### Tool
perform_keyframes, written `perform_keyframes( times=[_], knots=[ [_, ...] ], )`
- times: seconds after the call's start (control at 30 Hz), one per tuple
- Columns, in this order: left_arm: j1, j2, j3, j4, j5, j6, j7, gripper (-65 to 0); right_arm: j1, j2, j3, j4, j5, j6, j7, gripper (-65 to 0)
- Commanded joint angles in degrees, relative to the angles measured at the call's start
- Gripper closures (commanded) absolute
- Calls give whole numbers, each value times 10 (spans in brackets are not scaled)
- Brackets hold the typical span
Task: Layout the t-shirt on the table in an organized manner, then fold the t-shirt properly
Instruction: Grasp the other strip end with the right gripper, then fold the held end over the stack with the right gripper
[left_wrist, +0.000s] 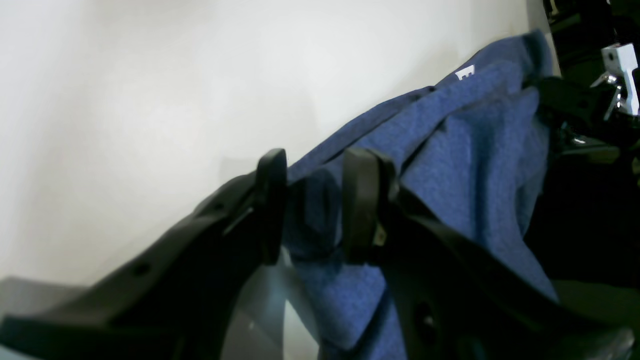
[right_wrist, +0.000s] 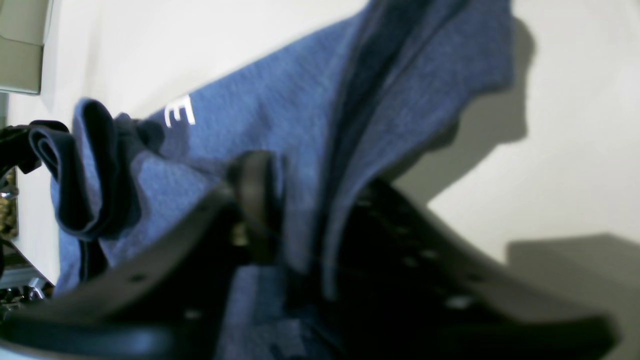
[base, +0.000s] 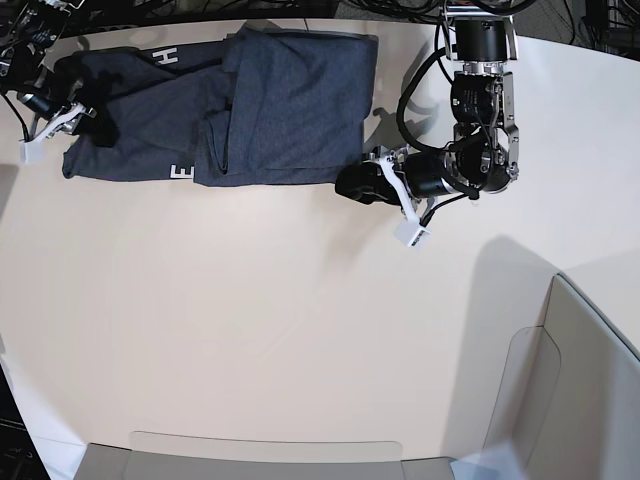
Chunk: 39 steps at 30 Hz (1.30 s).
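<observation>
Left gripper up close: jaws part open around bunched edge of t-shirt, fabric sitting between black pads. Right gripper looks to be closing on another fold of shirt, but view's blurry, so not 100% sure. Further back, t-shirt stretched between both arms along far edge of table, white letters showing.

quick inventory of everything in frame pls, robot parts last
t-shirt: 1, dark navy-grey with white letters, stretched across the far side of the table, partly folded over itself
table: 1, off-white, fills the base view
translucent panels: pale grey, near edge and near right corner in the base view
left gripper: 1, black, jaws part open around a bunched shirt edge
right gripper: 1, black, jaws around shirt fabric at the other end
</observation>
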Motion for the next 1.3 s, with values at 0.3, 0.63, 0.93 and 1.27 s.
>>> perform_keyframes(
  times=[0.3, 0.63, 0.93, 1.27],
  knots=[
    [6, -13, -6, 36, -15, -7, 2, -180, -10, 17, 3, 1, -45, -4, -48, 0],
    [124, -146, -59, 133, -12, -5, 28, 0, 5, 31, 5, 55, -44, -4, -48, 0],
    [223, -179, -70, 151, -11, -3, 27, 0, -2, -17, -21, 328, -70, -24, -48, 0],
    [228, -182, -20, 148, 19, -2, 27, 0, -9, -105, -189, 399, -96, -24, -48, 0]
  ],
)
